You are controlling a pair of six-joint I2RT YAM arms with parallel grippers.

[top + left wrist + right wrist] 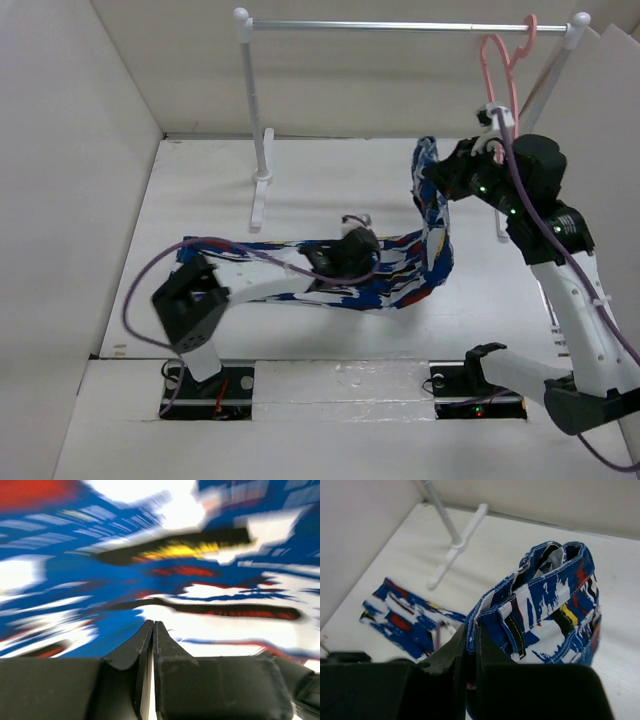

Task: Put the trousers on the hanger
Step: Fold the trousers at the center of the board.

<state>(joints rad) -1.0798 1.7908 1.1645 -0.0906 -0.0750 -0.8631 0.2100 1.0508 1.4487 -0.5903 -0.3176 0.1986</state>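
Blue-print fabric: trousers (400,285) lie across centre of table (200,190), waist end lifted upright at centre right. Right gripper (430,187) clenched on waistband edge; wrist view shows fingers (492,655) almost together, edge pinched at tips. Left gripper (345,248) above leg at frame centre; fingers (127,652) pressed together, only a slit between, blurred cloth close under tips; whether cloth is pinched, cannot tell. Pink hanger (515,80) hangs from rail (400,26), upper right, above right gripper, apart from trousers.
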